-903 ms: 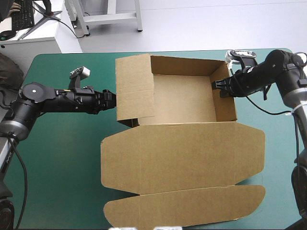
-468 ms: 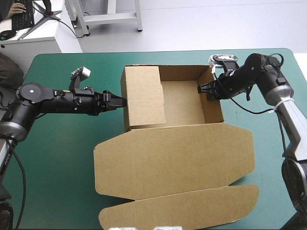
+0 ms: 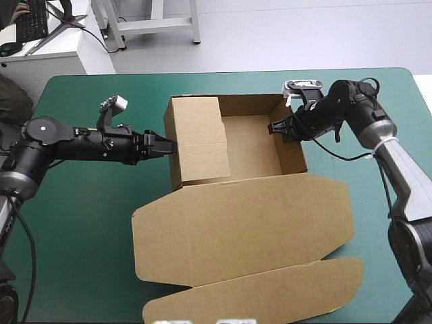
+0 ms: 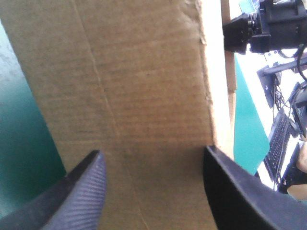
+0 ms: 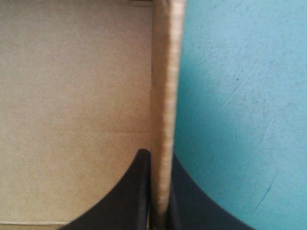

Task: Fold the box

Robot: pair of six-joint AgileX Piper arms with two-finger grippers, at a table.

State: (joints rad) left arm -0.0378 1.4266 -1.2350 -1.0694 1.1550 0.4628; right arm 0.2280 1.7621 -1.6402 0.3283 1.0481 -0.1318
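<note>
The brown box (image 3: 253, 145) stands mid-table as an open tray with its walls up. Its lid (image 3: 243, 223) lies flat toward the near edge, and a left flap (image 3: 201, 138) is folded over the inside. My left gripper (image 3: 167, 143) is open with its tips against the outside of the left wall. In the left wrist view that wall (image 4: 144, 81) fills the space ahead of the left gripper (image 4: 152, 151). My right gripper (image 3: 277, 128) is shut on the top edge of the right wall (image 5: 165, 96). The right gripper (image 5: 159, 153) has one finger inside the tray and one outside.
Bare teal-green cover (image 3: 81, 223) shows to the left of the lid, and more lies to the right of the box (image 3: 378, 223). The lid's front flap (image 3: 256, 293) reaches close to the table's near edge.
My right gripper has moved left, holding the right wall. The box and its lid have slid left and turned slightly. My left gripper has barely moved.
</note>
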